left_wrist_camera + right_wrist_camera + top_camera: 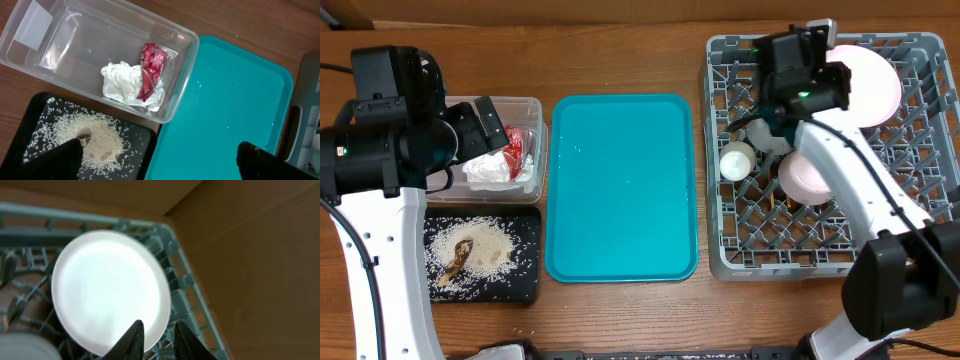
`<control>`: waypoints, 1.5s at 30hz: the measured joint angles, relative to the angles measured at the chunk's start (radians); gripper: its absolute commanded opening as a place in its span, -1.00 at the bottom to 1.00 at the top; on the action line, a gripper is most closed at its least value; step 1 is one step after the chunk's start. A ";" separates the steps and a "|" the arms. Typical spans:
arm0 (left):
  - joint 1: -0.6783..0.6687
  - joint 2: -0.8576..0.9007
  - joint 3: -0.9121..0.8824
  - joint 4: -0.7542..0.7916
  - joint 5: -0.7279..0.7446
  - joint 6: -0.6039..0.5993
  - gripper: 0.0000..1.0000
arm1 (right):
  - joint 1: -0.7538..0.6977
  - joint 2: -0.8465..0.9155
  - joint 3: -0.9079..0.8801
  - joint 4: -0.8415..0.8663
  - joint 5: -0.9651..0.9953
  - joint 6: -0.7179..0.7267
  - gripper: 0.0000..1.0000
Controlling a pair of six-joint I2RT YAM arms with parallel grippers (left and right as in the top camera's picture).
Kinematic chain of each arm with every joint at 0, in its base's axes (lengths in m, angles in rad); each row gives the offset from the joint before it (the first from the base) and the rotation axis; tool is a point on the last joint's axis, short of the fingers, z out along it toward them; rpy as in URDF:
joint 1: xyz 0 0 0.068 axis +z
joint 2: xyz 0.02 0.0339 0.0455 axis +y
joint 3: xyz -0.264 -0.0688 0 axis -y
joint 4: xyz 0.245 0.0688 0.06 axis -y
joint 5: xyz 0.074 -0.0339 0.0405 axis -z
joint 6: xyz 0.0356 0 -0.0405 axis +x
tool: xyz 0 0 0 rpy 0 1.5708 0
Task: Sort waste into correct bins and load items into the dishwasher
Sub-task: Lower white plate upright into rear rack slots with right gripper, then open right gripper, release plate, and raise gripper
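Note:
The round pink plate (870, 88) leans in the far part of the grey dish rack (920, 230). My right gripper (808, 85) hovers over it. In the right wrist view its fingers (157, 330) are slightly apart over the plate's (107, 290) rim and hold nothing. A pink bowl (805, 175) and a white cup (737, 160) sit in the rack. My left gripper (485, 125) is wide open and empty (157, 147) above the clear tub (185, 80), which holds the napkin (122, 82) and red wrapper (150, 70). Rice with brown scraps (100, 137) lies on the black tray (140, 145).
The teal tray (620, 185) lies bare between the bins and the rack, and also shows in the left wrist view (230, 95). The rack's far corner (180, 265) stands close to a brown cardboard wall (250, 255).

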 measured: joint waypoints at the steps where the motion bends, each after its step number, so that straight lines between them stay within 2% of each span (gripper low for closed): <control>1: 0.000 0.000 0.000 0.000 0.000 0.000 1.00 | -0.027 0.000 0.000 -0.008 -0.064 0.000 -0.46; 5: 0.000 0.000 0.000 0.000 0.000 0.000 1.00 | -0.152 0.000 0.000 -0.013 -0.324 0.027 -0.37; 8: 0.000 0.000 0.000 0.000 0.000 0.000 1.00 | -0.261 0.000 0.000 -0.012 -0.529 0.046 -0.11; 12: 0.000 0.000 0.000 0.000 0.000 0.000 1.00 | -0.411 0.000 0.001 0.011 -0.775 0.063 0.04; 15: 0.000 0.000 0.000 0.000 0.000 0.000 1.00 | -0.488 0.000 0.001 0.026 -0.868 0.066 0.12; 20: 0.000 0.000 0.000 0.000 0.000 0.000 1.00 | -0.603 0.000 0.002 0.052 -1.010 0.069 0.12; 22: 0.000 0.000 0.000 0.000 0.000 0.000 0.99 | -0.632 0.000 0.002 0.064 -1.060 0.070 0.08; 24: 0.000 0.000 0.000 0.000 0.000 0.000 1.00 | -0.653 0.002 0.002 0.073 -1.095 0.071 -0.07; 30: 0.000 0.000 0.000 0.000 0.000 0.000 1.00 | -0.666 0.042 0.002 0.090 -1.141 0.071 -0.11; 34: 0.000 0.000 0.000 0.000 0.000 0.000 1.00 | -0.666 0.093 0.002 0.109 -1.138 0.072 -0.31; 37: 0.000 0.000 0.000 0.000 0.000 0.000 0.99 | -0.666 0.139 0.002 0.126 -1.130 0.071 -0.35; 45: 0.000 0.000 0.000 0.000 0.000 0.000 1.00 | -0.666 0.163 0.002 0.131 -1.121 0.072 -0.75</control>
